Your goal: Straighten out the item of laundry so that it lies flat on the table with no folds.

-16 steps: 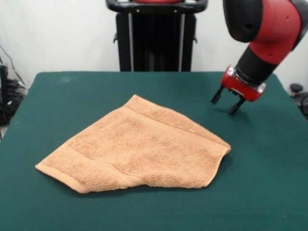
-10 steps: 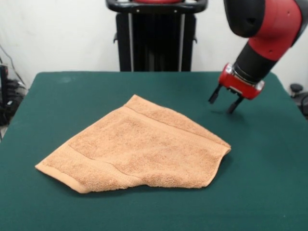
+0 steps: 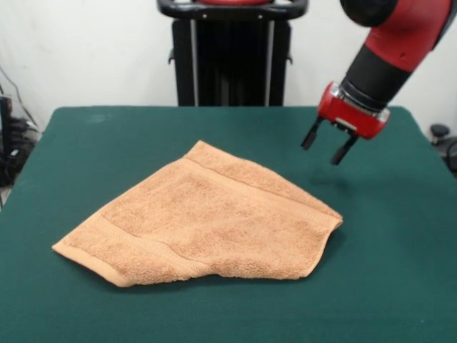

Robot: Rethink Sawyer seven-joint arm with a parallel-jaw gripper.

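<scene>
The towel [image 3: 203, 221] is lying near the middle of the table [image 3: 86, 143], folded over on itself into an irregular, roughly triangular shape, one ribbed band running along its near-left edge; it is unchanged from the earlier frames. The gripper [image 3: 323, 146] is being raised and carried toward the towel's far side, its fingers held apart and empty, well clear of the cloth. No grasp is yet being made; the move is judged an approach to the folded layer, so the straightening is only beginning.

Cables [image 3: 16, 146] beside white wall [image 3: 93, 50]
</scene>
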